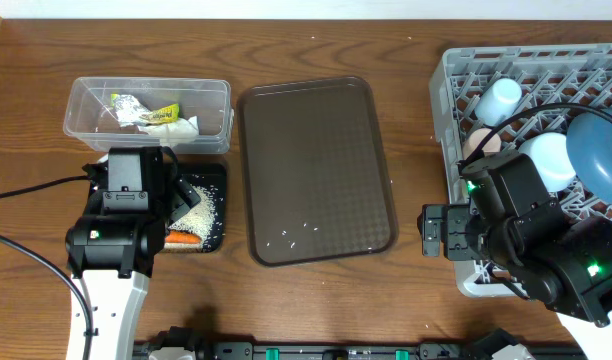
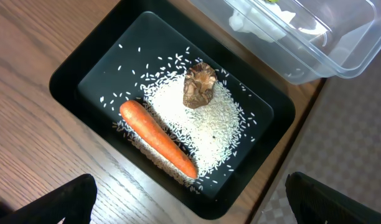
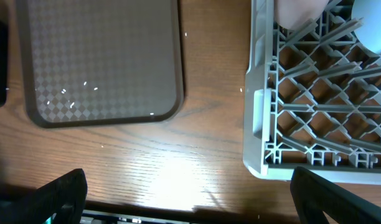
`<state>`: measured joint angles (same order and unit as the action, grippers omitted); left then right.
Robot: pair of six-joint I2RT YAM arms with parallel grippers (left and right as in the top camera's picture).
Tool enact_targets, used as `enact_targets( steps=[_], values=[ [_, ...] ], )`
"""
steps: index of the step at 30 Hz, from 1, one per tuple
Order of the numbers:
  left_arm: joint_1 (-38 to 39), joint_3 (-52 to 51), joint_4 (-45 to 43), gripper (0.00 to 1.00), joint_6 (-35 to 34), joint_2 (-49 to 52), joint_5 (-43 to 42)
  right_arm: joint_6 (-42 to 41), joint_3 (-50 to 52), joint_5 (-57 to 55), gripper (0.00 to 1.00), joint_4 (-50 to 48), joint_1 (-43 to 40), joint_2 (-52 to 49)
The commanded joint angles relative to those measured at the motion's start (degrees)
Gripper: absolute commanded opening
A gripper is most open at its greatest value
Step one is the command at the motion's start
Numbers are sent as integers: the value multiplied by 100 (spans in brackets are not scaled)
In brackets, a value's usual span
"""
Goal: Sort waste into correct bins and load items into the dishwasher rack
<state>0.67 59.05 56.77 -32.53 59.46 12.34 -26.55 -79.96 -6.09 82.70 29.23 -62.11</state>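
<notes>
We work on a brown wooden table [image 1: 316, 30]. Seen from overhead, a dark brown serving tray [image 1: 316, 170] lies at the centre, a clear plastic rectangular tub [image 1: 148, 84] at ten o'clock, a shallow black rectangular tray [image 1: 214, 175] just below it, and a light grey plastic lattice rack [image 1: 456, 70] at three. Our left gripper [image 2: 190, 208] hovers over the black tray, fingers spread wide, above an orange carrot [image 2: 158, 138], white rice grains [image 2: 178, 115] and a brown food lump [image 2: 199, 86]. Our right gripper [image 3: 190, 202], also spread and empty, hangs beside the rack's seven o'clock corner.
</notes>
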Motion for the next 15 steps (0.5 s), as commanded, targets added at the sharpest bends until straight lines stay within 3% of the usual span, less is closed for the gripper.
enact_targets(
  steps=[1, 11, 15],
  values=[
    [7, -7, 17, 98, 37, 9, 13, -63, 17, -125, 99, 2, 37, 7],
    [7, -7, 20, 98, 37, 9, 13, -50, 232, -363, 99, -59, 42, 9],
    [7, -7, 20, 98, 37, 9, 13, 348, 732, -378, 99, -669, -35, 205]
  ],
)
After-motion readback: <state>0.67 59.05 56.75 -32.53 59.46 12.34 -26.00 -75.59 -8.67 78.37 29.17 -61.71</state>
